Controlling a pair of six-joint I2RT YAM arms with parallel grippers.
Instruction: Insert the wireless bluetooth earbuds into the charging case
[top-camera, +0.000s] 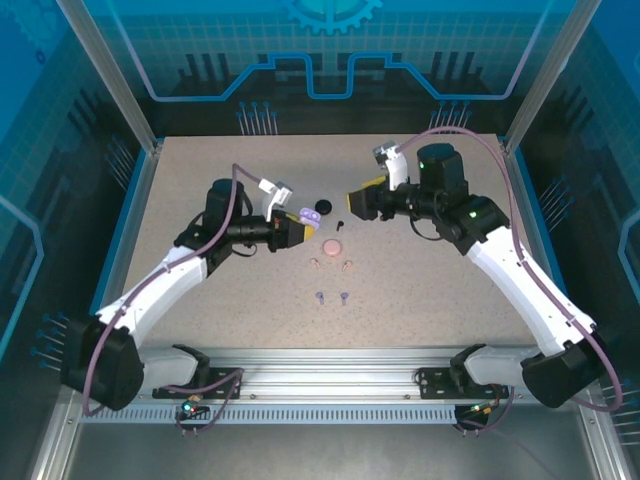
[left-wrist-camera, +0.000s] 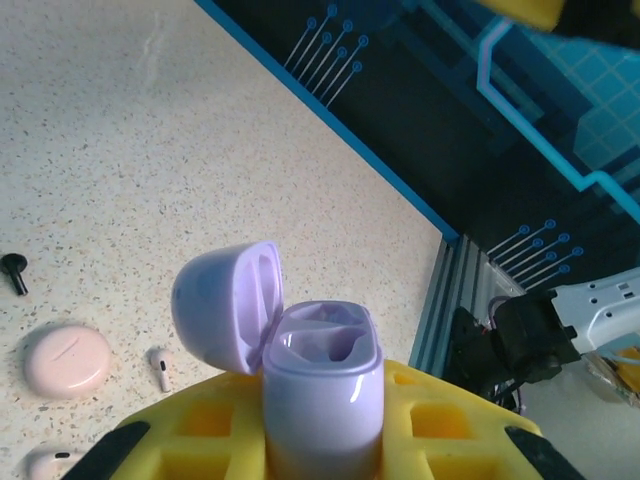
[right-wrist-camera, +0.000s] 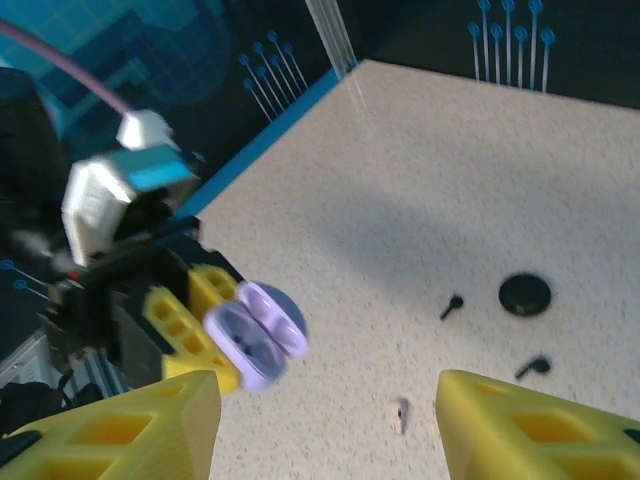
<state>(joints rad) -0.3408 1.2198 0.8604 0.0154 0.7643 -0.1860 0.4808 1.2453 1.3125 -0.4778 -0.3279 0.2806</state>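
Top view, left gripper (top-camera: 297, 229): pressed tight on the purple case (top-camera: 308, 215). It holds the case up over the table (top-camera: 200, 190).
Top view, right gripper (top-camera: 360, 200): it faces the purple case from the other side, near it but not touching.
Top view, earbuds: two purple earbuds (top-camera: 320, 297) lie side by side, well apart from the purple case. Two pink earbuds (top-camera: 314, 262) lie just beside the pink case (top-camera: 331, 246). One black earbud (top-camera: 340, 222) lies near the black case (top-camera: 322, 208).
Left wrist view, purple case (left-wrist-camera: 322, 390): it stands up between the yellow fingers (left-wrist-camera: 205, 430) with its lid (left-wrist-camera: 225, 305) flipped back. Both little holes inside look empty.
Left wrist view, table: the pink case (left-wrist-camera: 66, 360) is shut, with a pink earbud (left-wrist-camera: 158, 368) close by.
Right wrist view, right gripper (right-wrist-camera: 325, 440): fingers spread wide, nothing between them.
Right wrist view, things: the purple case (right-wrist-camera: 255, 335) shows its open side. The black case (right-wrist-camera: 525, 294) and two black earbuds (right-wrist-camera: 452, 305) lie on the table.
Step now: I think the right gripper must fetch a purple earbud.
How to do it well: pinch just one earbud, softly. Bring it over a hole and slide it in stem first. Keep the case level and do not bump the lid.
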